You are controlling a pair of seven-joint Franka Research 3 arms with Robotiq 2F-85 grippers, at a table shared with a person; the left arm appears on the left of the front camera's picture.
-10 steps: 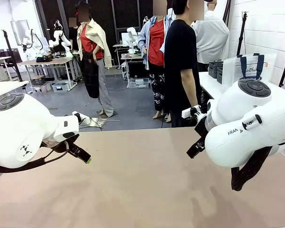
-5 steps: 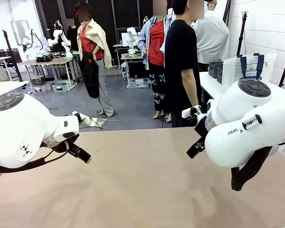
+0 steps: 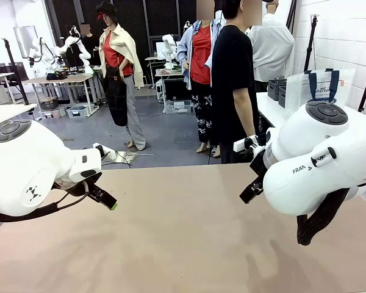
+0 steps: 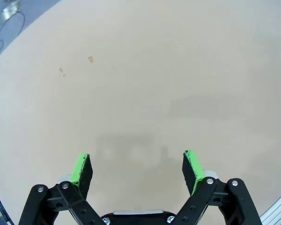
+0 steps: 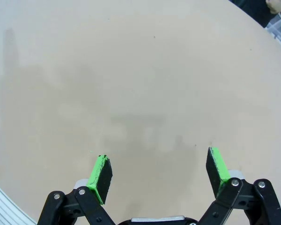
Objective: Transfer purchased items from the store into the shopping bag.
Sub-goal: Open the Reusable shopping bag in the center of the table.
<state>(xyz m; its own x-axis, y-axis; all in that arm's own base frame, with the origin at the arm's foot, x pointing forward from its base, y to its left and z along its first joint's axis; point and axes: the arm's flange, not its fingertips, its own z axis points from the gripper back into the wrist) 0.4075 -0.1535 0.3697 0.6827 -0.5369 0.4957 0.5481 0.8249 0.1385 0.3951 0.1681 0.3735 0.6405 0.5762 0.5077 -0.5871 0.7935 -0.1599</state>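
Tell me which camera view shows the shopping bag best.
The front view: the shopping bag stands at far right behind the right arm, navy handles up. Both wrist views face the tan tabletop instead.

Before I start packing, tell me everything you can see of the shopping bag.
The shopping bag is a translucent whitish plastic tote with navy strap handles and a partly hidden navy logo. It stands upright beyond the brown table, at the far right by the white wall. The right arm hides its lower part, but it rests on the white counter.
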